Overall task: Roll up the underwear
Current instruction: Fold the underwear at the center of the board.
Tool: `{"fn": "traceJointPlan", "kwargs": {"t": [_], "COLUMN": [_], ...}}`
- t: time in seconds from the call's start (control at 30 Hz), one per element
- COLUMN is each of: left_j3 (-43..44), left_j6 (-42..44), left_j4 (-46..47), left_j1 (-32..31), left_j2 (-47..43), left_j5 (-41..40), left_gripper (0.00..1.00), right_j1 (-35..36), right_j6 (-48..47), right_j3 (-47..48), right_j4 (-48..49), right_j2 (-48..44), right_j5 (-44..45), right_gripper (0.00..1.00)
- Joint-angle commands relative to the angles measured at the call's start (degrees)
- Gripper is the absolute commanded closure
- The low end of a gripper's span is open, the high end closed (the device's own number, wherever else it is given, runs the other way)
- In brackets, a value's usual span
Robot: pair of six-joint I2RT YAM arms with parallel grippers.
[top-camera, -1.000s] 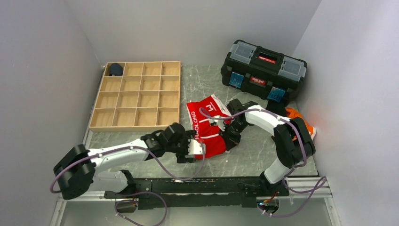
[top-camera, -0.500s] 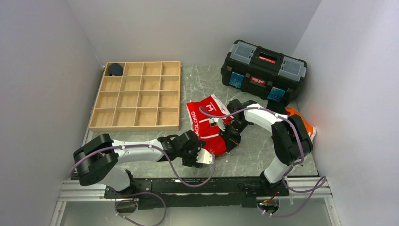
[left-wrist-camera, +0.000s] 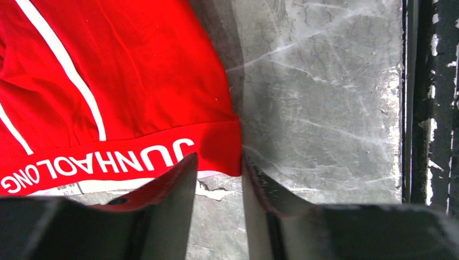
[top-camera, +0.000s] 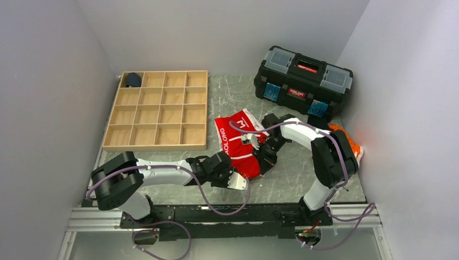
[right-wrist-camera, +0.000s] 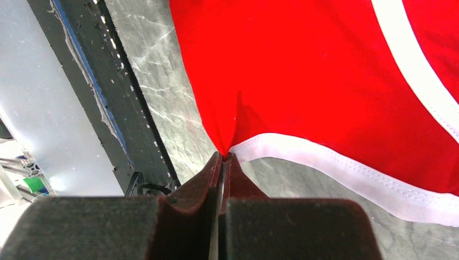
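Observation:
The underwear (top-camera: 238, 142) is bright red with white trim and white lettering on its waistband, and lies partly spread on the grey table. My left gripper (top-camera: 236, 181) is at its near corner. In the left wrist view the waistband corner (left-wrist-camera: 219, 149) sits between the tips of the left gripper (left-wrist-camera: 219, 160), whose jaws still stand apart with a gap. My right gripper (top-camera: 265, 158) is at the garment's right edge. In the right wrist view the right gripper (right-wrist-camera: 223, 156) is shut on a pinch of the underwear (right-wrist-camera: 325, 70) beside the white hem (right-wrist-camera: 335, 162).
A wooden compartment tray (top-camera: 157, 108) stands at the back left with a dark navy bundle (top-camera: 132, 80) in its far-left cell. A black toolbox (top-camera: 303, 81) stands at the back right. An orange cloth (top-camera: 346, 138) lies behind the right arm. A dark rail (left-wrist-camera: 433, 108) borders the near edge.
My left arm has come down to the underwear's waistband corner, and its jaws have narrowed around it. The right gripper has stayed shut on the fabric.

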Motion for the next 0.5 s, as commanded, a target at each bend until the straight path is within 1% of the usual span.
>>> {"fn": "traceJointPlan", "kwargs": {"t": [0.0, 0.07, 0.23, 0.27, 0.47], "left_j3": [1.8, 1.7, 1.8, 2.1, 5.4], "left_j6": [0.8, 0.6, -0.4, -0.5, -1.4], "left_j4": [-0.3, -0.7, -2.3, -3.2, -12.7], "left_j1": [-0.5, -0.5, -0.6, -0.7, -2.2], "left_j2": [1.6, 2.0, 1.8, 1.6, 0.9], "left_j5": [0.1, 0.3, 1.7, 2.2, 5.7], "left_gripper": [0.67, 0.78, 0.98, 1.00, 1.00], "right_j1": [-0.3, -0.3, -0.3, -0.3, 0.3], "right_j6": [-1.3, -1.2, -1.5, -1.8, -3.9], "right_j3": [1.6, 1.3, 0.5, 0.3, -0.3], "right_j4": [-0.7, -0.5, -0.4, -0.9, -5.2], "right_j2": [-0.3, -0.7, -1.9, -2.1, -5.0], "right_j5": [-2.1, -2.3, -2.6, -2.5, -2.1], "right_gripper": [1.00, 1.00, 1.00, 1.00, 1.00]}}
